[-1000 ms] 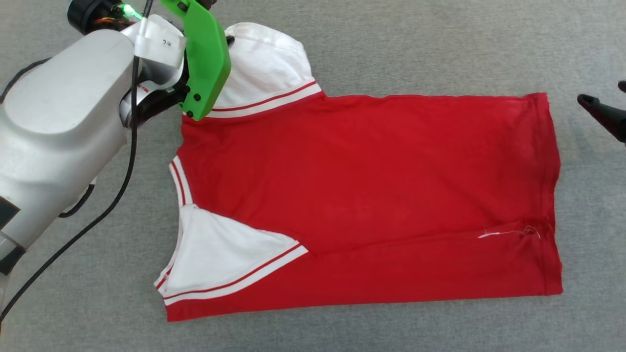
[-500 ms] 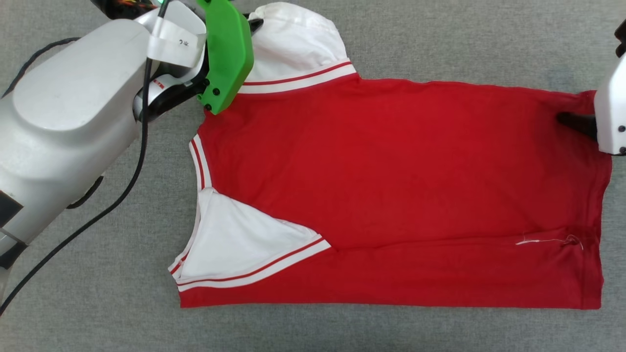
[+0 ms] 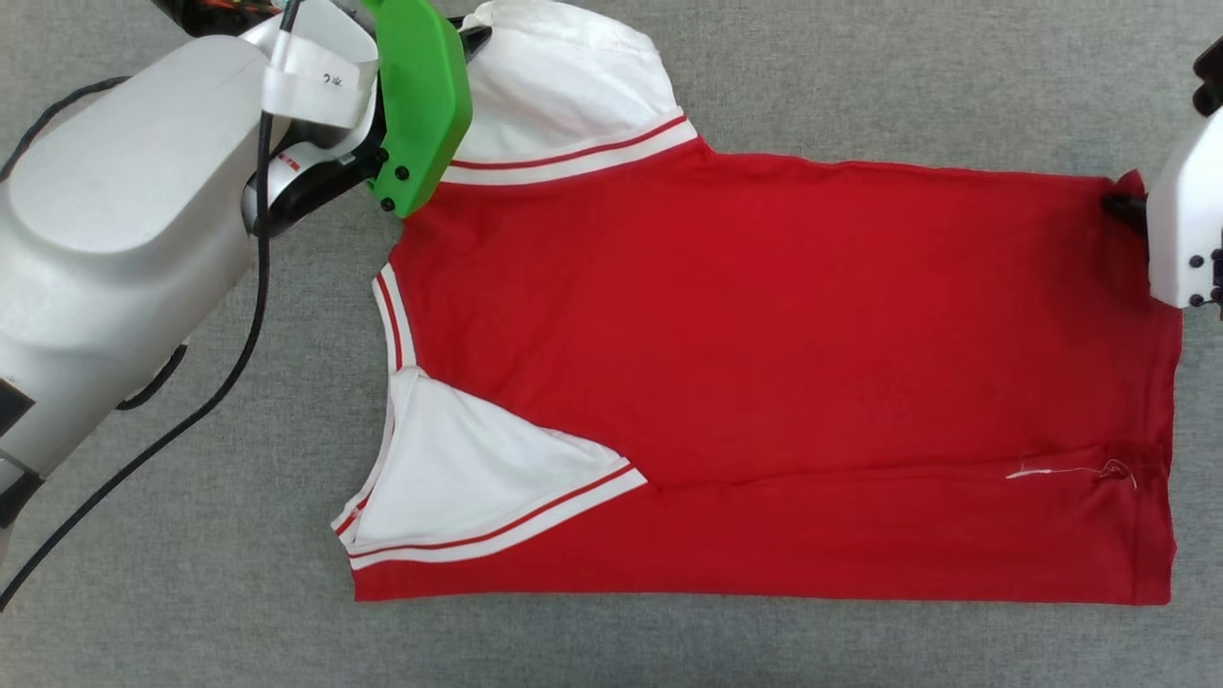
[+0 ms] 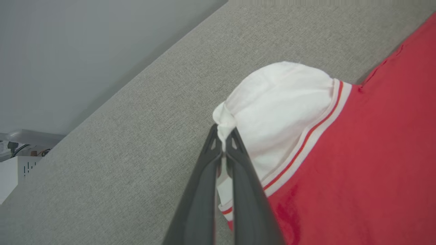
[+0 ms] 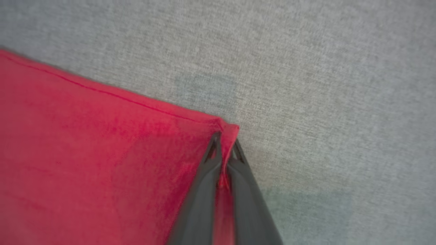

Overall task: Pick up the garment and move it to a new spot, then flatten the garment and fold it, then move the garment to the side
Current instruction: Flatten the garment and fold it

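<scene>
1. Garment point(image 3: 764, 363) lies flat on the grey cloth surface point(image 3: 860, 76) with its plain red side up. Its long axis runs left to right across the head view, with sleeves and neck toward the robot's left and the hem toward its right. The near white sleeve point(image 3: 468, 478) is folded in over the red body.
2. The left gripper point(image 4: 223, 136) is closed tight on the tip of the far white sleeve point(image 4: 279, 102). A small bunch of white cloth stands out above its fingertips.
3. The right gripper point(image 5: 224, 143) is also closed, with the far hem corner point(image 5: 229, 131) pinched between its fingers.
4. Both grips sit on the far long edge, one at each end, so the line between them follows the long axis. The whole garment lies from that line toward the robot. I judge that the next move, a stretch or a fold toward the near edge, needs both arms to travel together so that this edge remains straight.
5. In the head view the green wrist cover point(image 3: 420, 105) hides most of the left fingers, and the right border cuts off the right gripper. The right wrist view is blurred, so I cannot tell how many layers are held there.
</scene>
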